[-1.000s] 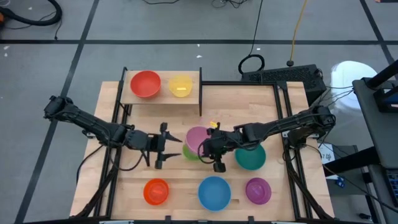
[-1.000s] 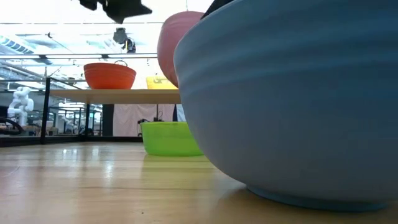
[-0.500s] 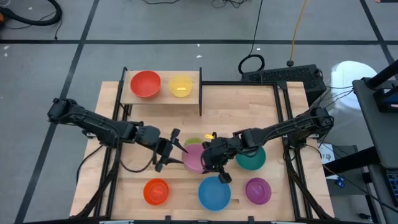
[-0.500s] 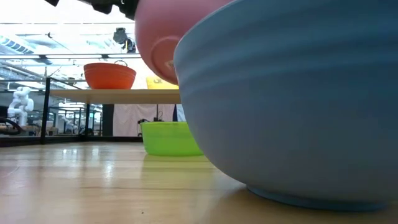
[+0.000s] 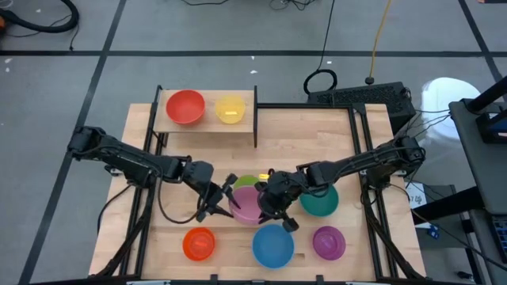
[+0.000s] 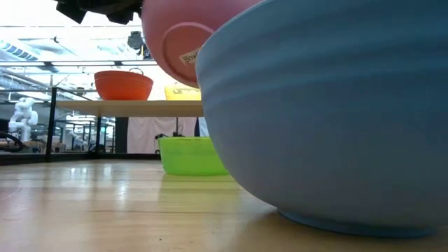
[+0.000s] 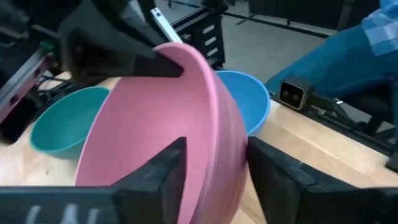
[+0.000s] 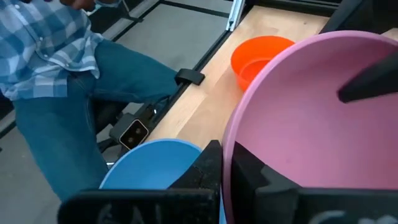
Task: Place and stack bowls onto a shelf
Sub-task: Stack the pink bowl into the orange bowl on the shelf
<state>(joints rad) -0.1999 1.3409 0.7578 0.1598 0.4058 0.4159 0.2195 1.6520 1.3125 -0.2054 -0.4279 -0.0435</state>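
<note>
Pink round plastic bowl [image 5: 248, 203] held clear of tabletop at frame centre in high view, over green plastic bowl [image 5: 246, 183]. Right gripper [image 5: 269, 207] clamped on its rim; left gripper [image 5: 223, 198] straddling opposite rim (contact uncertain, cannot tell). Light-wood shelf [image 5: 207, 125] upper left, carrying red bowl [image 5: 185, 107] and yellow bowl [image 5: 230, 109].

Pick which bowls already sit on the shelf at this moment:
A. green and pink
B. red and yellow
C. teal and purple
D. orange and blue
B. In the high view the red bowl and the yellow bowl sit side by side on the shelf; every other bowl is off it, on or over the table.
</note>
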